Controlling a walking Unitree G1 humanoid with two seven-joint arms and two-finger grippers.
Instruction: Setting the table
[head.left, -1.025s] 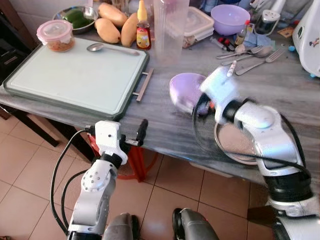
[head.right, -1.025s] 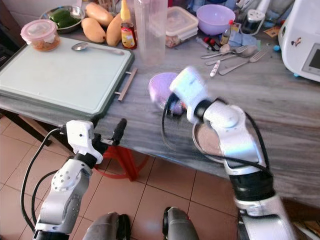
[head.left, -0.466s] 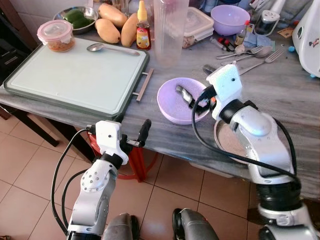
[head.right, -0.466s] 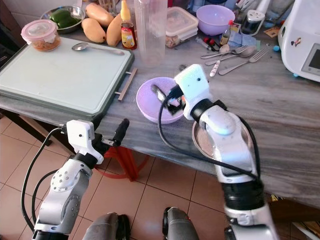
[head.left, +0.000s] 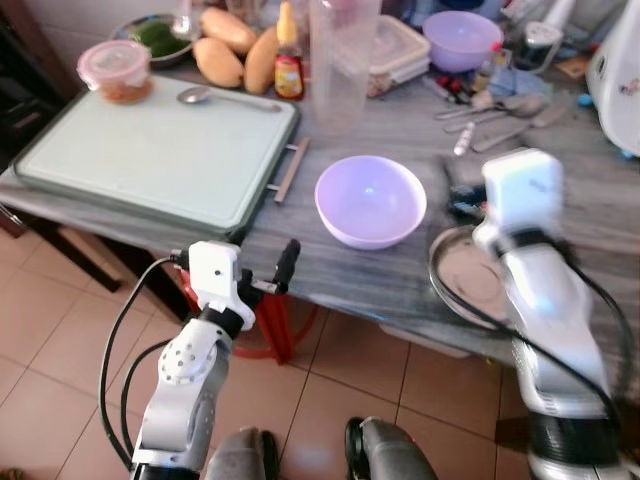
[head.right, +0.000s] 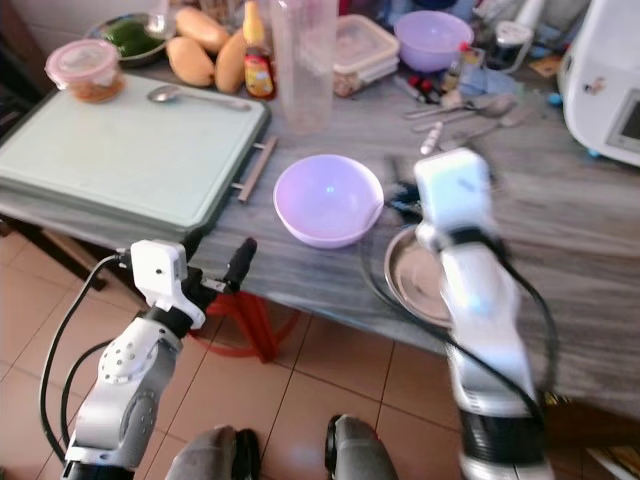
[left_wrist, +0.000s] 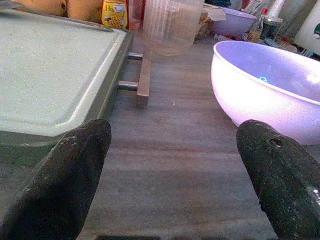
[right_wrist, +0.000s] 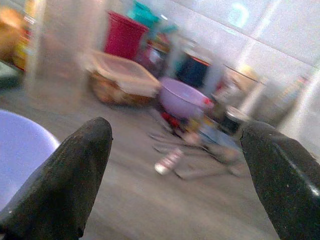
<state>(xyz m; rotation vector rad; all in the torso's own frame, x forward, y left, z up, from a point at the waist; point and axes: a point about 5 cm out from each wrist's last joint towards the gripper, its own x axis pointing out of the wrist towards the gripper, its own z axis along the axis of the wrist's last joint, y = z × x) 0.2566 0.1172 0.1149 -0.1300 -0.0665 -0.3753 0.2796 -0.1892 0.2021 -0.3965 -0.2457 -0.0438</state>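
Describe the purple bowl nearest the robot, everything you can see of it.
The bowl is pale lilac, smooth and glossy like plastic, round with a thin rim and deep curved sides. It stands upright and looks empty, with light glinting on its inner wall. It rests on the grey wood-grain table, free of both grippers. The green tray with its metal handle lies to its left, a clear tall cup behind it, and a metal plate to its right by the right gripper.
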